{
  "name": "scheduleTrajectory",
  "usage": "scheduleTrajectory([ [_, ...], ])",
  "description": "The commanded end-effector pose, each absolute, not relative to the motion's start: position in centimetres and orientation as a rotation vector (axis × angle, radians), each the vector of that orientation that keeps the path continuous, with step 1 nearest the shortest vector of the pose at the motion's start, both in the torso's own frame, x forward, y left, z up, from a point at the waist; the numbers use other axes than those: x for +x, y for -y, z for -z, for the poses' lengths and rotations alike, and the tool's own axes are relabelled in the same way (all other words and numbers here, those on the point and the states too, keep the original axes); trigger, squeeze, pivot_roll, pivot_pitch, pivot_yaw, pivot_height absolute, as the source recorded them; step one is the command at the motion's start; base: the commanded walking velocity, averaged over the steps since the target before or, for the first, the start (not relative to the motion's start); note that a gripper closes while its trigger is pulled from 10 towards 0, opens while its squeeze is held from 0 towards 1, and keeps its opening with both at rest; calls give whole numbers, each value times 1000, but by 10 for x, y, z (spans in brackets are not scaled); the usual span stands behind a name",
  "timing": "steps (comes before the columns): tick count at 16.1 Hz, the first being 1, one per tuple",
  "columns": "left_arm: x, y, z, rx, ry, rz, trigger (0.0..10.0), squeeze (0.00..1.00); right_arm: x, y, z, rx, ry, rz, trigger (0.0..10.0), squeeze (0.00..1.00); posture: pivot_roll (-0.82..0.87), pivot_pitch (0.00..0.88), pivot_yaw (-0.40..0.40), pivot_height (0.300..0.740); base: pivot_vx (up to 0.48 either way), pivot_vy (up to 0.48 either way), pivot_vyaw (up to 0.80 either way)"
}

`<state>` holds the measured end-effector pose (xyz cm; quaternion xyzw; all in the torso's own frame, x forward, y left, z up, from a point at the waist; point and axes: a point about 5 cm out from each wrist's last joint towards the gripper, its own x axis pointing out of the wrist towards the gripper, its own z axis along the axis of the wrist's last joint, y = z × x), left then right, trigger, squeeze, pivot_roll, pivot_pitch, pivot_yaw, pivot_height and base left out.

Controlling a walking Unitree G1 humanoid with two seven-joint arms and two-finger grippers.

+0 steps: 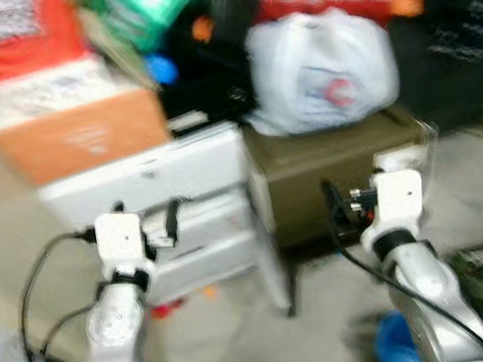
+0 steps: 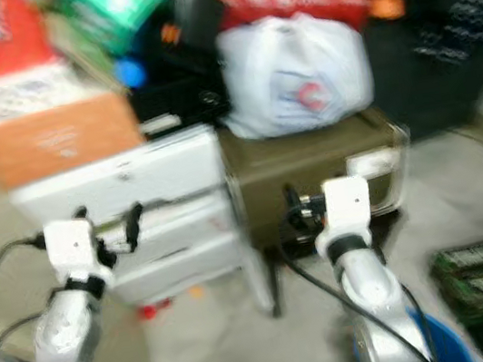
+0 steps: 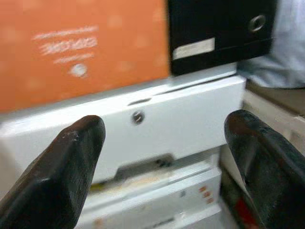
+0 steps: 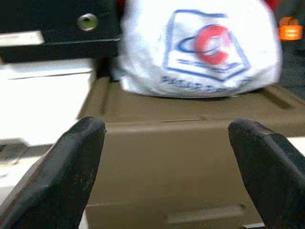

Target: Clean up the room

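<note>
Two grippers raised toward a crowded corner, both spread wide and holding nothing. Left gripper (image 3: 157, 157) aimed at the white drawer unit (image 1: 168, 179); right gripper (image 4: 167, 162) aimed at the olive storage box (image 1: 332, 171). White plastic bag (image 1: 320, 67) resting on that box at 12 o'clock of the right arm, probably put there for lack of space. Orange box (image 1: 78, 133) on the drawers at 11 o'clock. Logo on the bag readable through the right wrist camera, blurred from the head.
</note>
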<state>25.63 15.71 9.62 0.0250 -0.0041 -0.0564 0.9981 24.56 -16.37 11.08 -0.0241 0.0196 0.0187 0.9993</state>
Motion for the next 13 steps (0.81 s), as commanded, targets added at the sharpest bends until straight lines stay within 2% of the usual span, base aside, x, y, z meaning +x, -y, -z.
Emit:
scheduleTrajectory([
  [1,257,-157,-97,64,2,116,10000,0,247,165,-110,-50,-38,-35,10000,0,-100,0,20,740,0,0,800],
  [9,255,-153,-97,99,3,145,10000,0,247,165,-109,-44,-44,-28,10000,0,-98,0,17,740,0,0,800],
  [11,255,-153,-96,100,1,144,10000,0,248,164,-108,-39,-45,-28,10000,0,-99,0,17,740,0,0,531],
  [13,255,-153,-96,101,-1,143,10000,0,248,164,-108,-35,-48,-30,10000,0,-100,0,17,740,0,0,0],
])
